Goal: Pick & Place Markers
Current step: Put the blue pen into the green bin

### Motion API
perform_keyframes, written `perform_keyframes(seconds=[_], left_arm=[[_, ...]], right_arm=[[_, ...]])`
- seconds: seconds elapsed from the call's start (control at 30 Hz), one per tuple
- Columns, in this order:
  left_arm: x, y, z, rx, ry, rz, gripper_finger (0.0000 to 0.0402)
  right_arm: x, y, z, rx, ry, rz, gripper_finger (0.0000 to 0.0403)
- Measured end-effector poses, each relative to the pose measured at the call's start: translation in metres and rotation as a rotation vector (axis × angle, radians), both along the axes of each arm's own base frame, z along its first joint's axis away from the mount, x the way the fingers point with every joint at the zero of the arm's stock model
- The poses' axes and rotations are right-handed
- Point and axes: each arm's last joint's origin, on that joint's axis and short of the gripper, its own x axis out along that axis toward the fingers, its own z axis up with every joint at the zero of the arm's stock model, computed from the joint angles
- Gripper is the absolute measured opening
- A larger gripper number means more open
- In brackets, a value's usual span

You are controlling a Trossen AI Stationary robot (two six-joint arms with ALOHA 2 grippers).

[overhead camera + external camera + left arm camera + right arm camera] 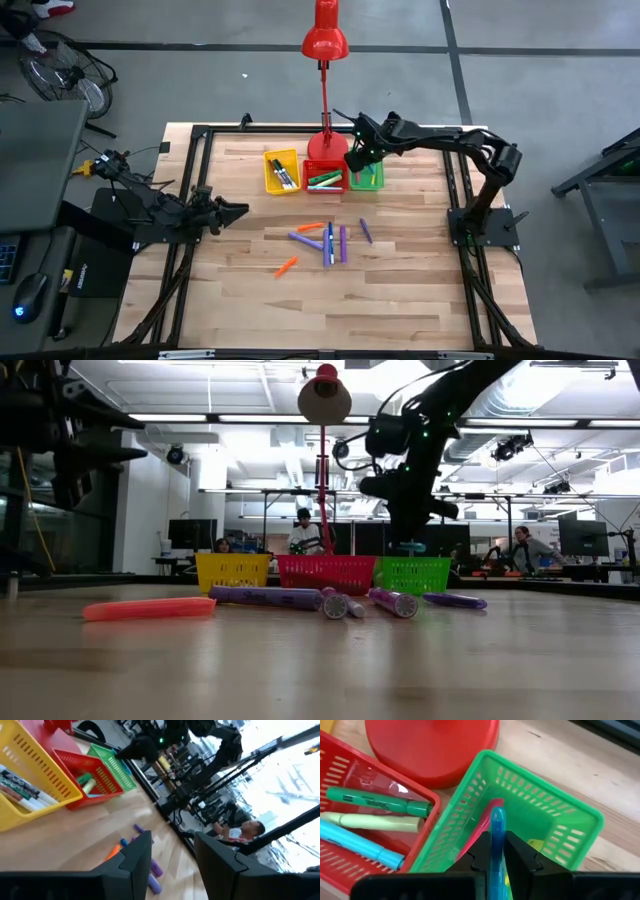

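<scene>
Marker (497, 837) pinched in right claw (495, 851) over green bin (547, 805).

Right pincer (492, 851) clamped; left pincer (172, 852) parted.

The wooden table (400, 290) carries loose markers (328, 241); yellow bin (281, 171), red bin (324, 177), green bin (366, 178); lamp base (327, 147).

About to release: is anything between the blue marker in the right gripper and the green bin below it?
Nothing visible blocks it. The right gripper holds the slim blue marker directly over the green plastic mesh bin, whose open top holds only markers lying low.
</scene>
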Motion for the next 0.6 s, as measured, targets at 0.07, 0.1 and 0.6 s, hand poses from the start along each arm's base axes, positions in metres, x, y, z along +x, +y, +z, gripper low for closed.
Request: perform_keyframes(seconds=[0.07,0.1,0.6], left_arm=[[0.0,0.0,0.001,-0.006,-0.009,0.01,0.0147],[0.0,0.0,0.002,-0.008,-0.012,0.013,0.0147],[0.0,0.001,0.003,-0.014,-0.02,0.014,0.0147]], right_arm=[[0.001,-0.001,-0.004,0.003,0.011,-0.001,0.0034],[0.002,-0.001,-0.006,0.007,0.016,0.0,0.0036],[0.01,-0.005,-0.038,0.073,0.074,-0.01,0.0043]])
